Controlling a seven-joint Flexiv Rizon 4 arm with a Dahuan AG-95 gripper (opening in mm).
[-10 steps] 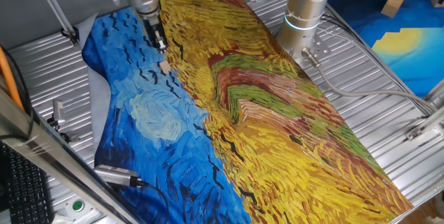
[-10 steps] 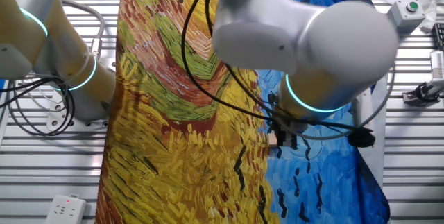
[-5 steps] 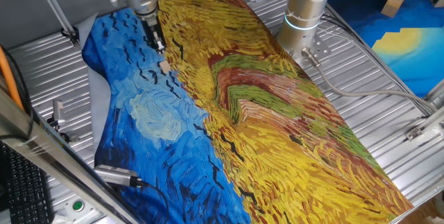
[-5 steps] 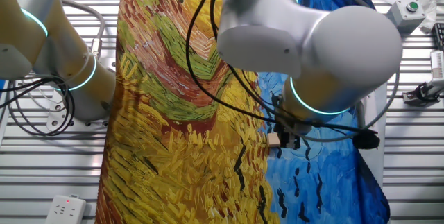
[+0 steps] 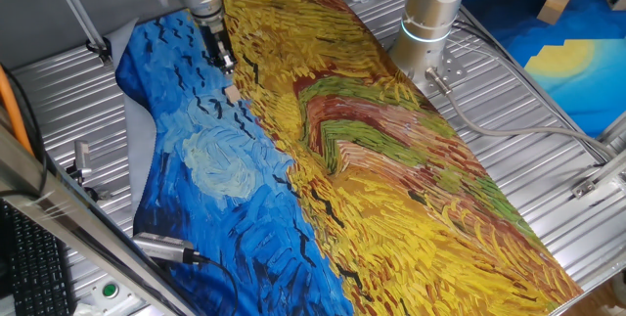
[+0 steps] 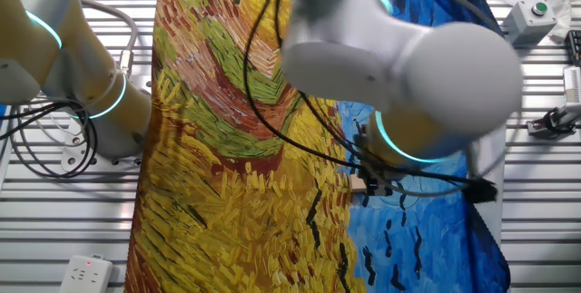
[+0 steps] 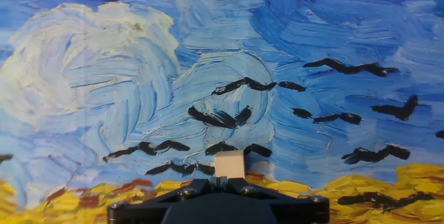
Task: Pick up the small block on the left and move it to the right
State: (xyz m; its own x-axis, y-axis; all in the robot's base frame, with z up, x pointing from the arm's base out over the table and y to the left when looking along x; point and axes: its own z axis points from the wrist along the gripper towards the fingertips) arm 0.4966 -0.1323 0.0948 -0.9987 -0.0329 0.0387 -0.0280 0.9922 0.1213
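One small block (image 7: 229, 164) is all that concerns us, and we begin at the hand (image 5: 224, 61). In one fixed view the hand hangs over the blue part of the painted cloth (image 5: 186, 169), and the block (image 5: 233, 92) lies just below and beside its tips, near the border where blue meets yellow. In the hand view the block sits directly in front of the dark body of the hand, at the lower middle, among the black painted birds. In the other fixed view the arm hides most of the hand (image 6: 374, 177), but it is clenched. It does not touch the block.

We judge the block to be very light and stiff, a wooden cube with flat faces. It should not break, but it is so tiny that it can easily tip or slide on the cloth. We think the best hold is on two opposite side faces, low and centred, with a gentle squeeze. The surface under the cloth is ribbed metal (image 5: 548, 140).
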